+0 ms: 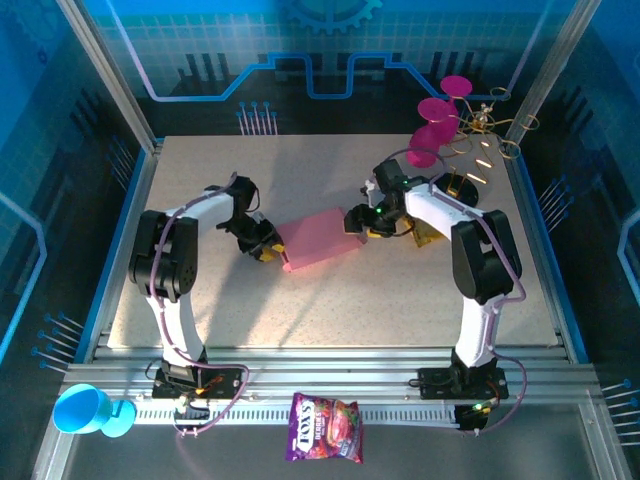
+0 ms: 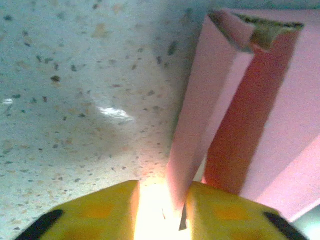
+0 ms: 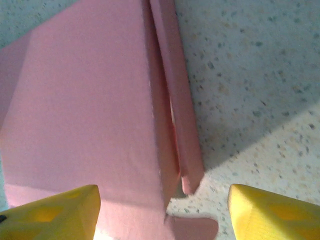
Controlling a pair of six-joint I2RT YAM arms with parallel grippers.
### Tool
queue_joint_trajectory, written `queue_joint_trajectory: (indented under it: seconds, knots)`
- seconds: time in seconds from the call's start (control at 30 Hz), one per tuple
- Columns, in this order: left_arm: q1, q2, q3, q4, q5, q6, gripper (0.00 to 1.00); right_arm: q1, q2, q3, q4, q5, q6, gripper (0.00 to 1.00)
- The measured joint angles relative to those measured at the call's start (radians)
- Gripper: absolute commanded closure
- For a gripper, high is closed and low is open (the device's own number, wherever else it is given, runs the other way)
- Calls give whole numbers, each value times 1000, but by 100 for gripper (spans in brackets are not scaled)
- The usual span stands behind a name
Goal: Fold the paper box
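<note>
Paper box [image 1: 320,240]: pink and folded into a flat rectangle. It lies slantwise at the middle of the table [image 1: 350,310], between my two claws.
Box's left end: one pink flap stands off from the body, with a raw cardboard edge showing at the open corner.
Left claw [image 1: 266,248]: at that left end. My yellow fingers [image 2: 90,215] are a narrow gap apart. The flap's edge sits in the gap against one finger, and light shows on its other side, so I am not pinching it.
Right claw [image 1: 356,222]: at the box's right end, fingers [image 3: 272,210] spread wide. The box's corner and a thin side flap lie between them. I cannot tell whether either finger touches the card.
Table: pale and speckled.
Far right corner: magenta cups [image 1: 440,115].
Near rail: a purple snack bag [image 1: 325,428] between my bases and a blue cup [image 1: 85,410] at the left.
</note>
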Motion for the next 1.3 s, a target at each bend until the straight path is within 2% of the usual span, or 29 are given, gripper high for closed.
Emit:
queue_joint_trajectory:
  seconds: [0.17, 0.27, 0.63, 0.87, 1.17, 1.3]
  knots:
    - [0, -31, 60, -23, 0, -15, 53, 0, 69, 45, 6, -16, 0, 36]
    - [0, -33, 72, -26, 1, -15, 52, 0, 101, 63, 5, -19, -1, 41]
    - [-2, 2, 75, -8, 8, -24, 50, 0, 114, 65, -3, -15, -19, 46]
    - [-21, 85, 100, 36, 16, -34, 65, 0, 114, 60, -3, -16, -26, 54]
    - [-21, 92, 100, 55, 36, -42, 87, 0, 114, 55, -3, -26, -51, 59]
    - [-21, 92, 100, 50, 34, -20, 90, 0, 114, 55, -5, -31, -72, 58]
